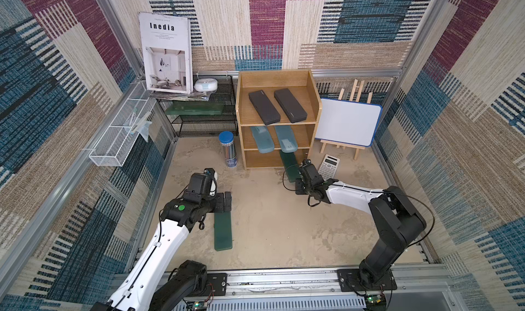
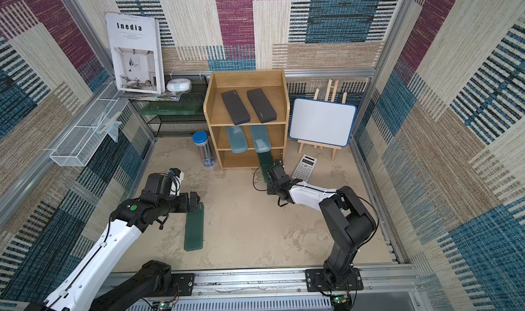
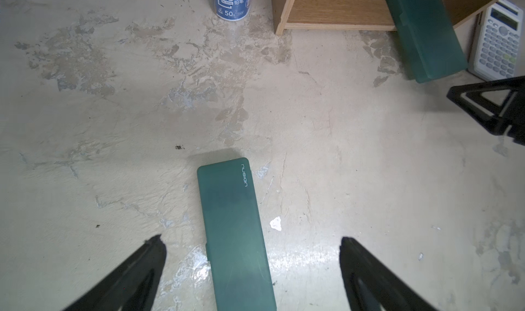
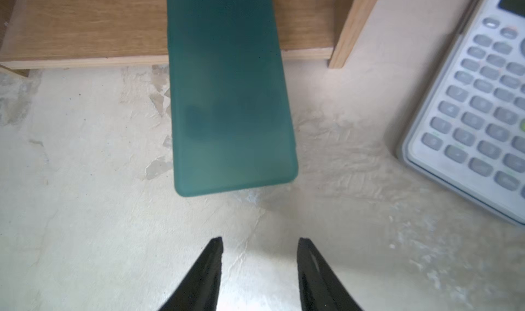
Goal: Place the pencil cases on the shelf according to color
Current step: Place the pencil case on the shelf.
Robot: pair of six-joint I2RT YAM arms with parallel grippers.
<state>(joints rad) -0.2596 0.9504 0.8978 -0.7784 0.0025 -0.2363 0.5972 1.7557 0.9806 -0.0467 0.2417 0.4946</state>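
The wooden shelf (image 1: 240, 105) holds two black pencil cases (image 1: 264, 107) (image 1: 290, 105) on top and two light blue ones (image 1: 262, 139) (image 1: 286, 138) on the middle tier. A dark green case (image 4: 230, 96) lies with its far end on the bottom tier and its near end sticking out over the floor. My right gripper (image 4: 260, 240) sits just short of that end, jaws apart, with nothing between them. A second green case (image 1: 223, 230) lies flat on the floor. My left gripper (image 3: 252, 239) hovers over its far end, open wide, fingers on either side without touching.
A white calculator (image 1: 329, 166) lies right of the right gripper. A blue-capped pencil tube (image 1: 227, 149) stands left of the shelf. A whiteboard on an easel (image 1: 348, 122) stands at the right, a black wire rack (image 1: 204, 119) and book (image 1: 166, 54) at the back left.
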